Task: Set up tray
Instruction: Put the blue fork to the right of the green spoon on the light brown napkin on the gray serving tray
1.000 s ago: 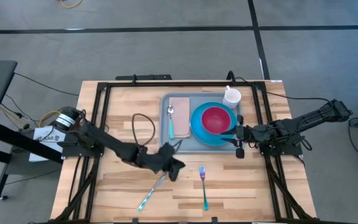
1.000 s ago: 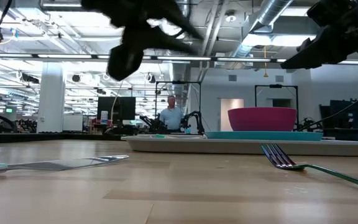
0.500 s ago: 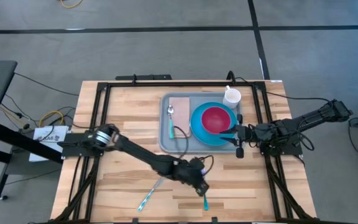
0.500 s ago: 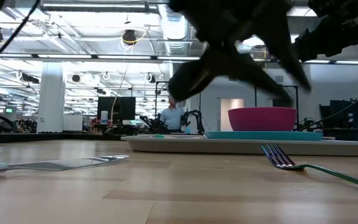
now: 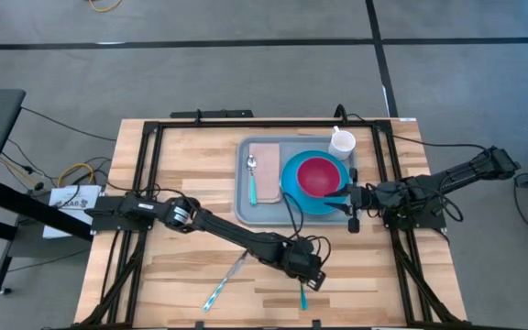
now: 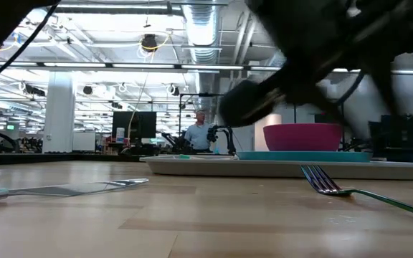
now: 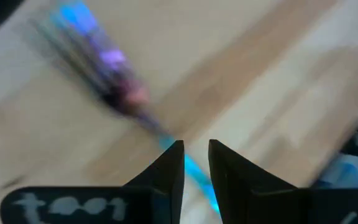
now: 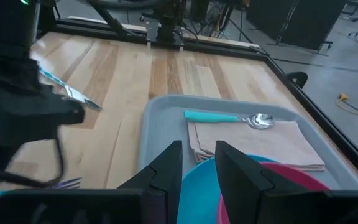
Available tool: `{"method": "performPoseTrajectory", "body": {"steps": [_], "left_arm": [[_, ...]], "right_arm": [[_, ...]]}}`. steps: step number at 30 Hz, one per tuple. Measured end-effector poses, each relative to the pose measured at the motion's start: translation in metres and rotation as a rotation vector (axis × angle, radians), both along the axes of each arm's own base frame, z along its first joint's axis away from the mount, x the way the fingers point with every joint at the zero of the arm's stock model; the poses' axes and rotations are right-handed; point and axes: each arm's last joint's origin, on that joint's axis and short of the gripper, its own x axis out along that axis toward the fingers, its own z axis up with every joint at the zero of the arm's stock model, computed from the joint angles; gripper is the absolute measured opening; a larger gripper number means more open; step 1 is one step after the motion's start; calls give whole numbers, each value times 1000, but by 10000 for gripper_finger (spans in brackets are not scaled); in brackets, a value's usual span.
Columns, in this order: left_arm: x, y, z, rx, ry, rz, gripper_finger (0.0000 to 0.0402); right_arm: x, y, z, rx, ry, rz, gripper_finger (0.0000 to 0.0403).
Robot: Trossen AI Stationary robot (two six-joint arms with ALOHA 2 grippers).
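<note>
The grey-blue tray (image 5: pixel 243 209) lies on the far right part of the table. It holds a blue plate (image 5: pixel 291 194) with a pink bowl (image 5: pixel 319 174), a white cup (image 5: pixel 342 142), a tan napkin (image 5: pixel 266 154) and a teal-handled spoon (image 5: pixel 252 186). A fork (image 5: pixel 302 295) lies flat on the wood near the table's near edge. My left gripper (image 5: pixel 306 273) hovers over it, open by a narrow gap; its fingers (image 7: pixel 173 163) stand on either side of the teal handle (image 7: pixel 190 167). My right gripper (image 5: pixel 349 195) waits, mostly shut, at the tray's right rim beside the plate.
A teal-handled knife (image 5: pixel 224 282) lies flat on the wood, left of the fork. Black frame rails (image 5: pixel 154 156) run along the table's edges. A person stands far off in the room (image 6: pixel 196 132). Bare wood lies left of the tray.
My left arm has swept from above the knife at mid-table toward the right and the near edge, and now stands over the fork. Fork, knife and tray have kept their places.
</note>
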Motion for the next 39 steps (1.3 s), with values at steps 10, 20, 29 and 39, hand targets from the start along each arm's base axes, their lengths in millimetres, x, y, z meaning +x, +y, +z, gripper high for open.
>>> {"method": "performPoseTrajectory", "body": {"steps": [10,20,29,39], "left_arm": [[-7,8,-8,67,92,60,61],[0,5,-26,37,89,45,61],[-2,12,-28,55,127,18,61],[-9,16,-30,85,205,-63,61]], "right_arm": [[0,0,0,0,-1,0,91],[0,0,0,1,-1,0,91],[0,0,0,1,0,0,91],[0,0,0,1,-1,0,91]]}}
